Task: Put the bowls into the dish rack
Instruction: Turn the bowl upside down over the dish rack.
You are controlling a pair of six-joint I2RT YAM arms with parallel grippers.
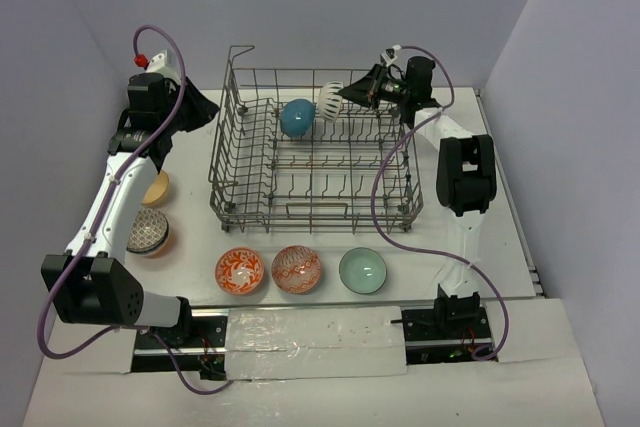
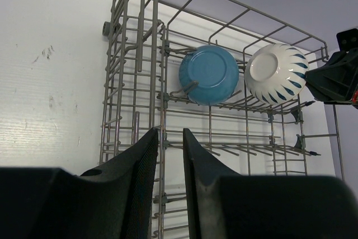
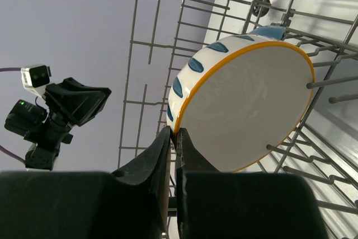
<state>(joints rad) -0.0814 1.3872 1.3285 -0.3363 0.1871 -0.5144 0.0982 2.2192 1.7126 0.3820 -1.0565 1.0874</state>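
Right gripper [image 3: 173,134] clenched on the rim of the white striped bowl [image 3: 246,110]. That bowl stands on edge in the far row of the dish rack [image 1: 218,182], just beside the teal-blue bowl [image 1: 296,118]. Left gripper [image 2: 169,134] has its jaws apart, empty, over the rack's far-left side. On the table [image 1: 420,247] in front of the rack: orange-red patterned bowls [image 1: 240,271], pale green bowl [image 1: 362,270]. Left of the rack: tan bowl [image 1: 156,187], white patterned bowl [image 1: 148,234].

Left bowl [image 1: 297,118] beside right bowl [image 1: 331,99], far row of dish rack [image 1: 315,210].
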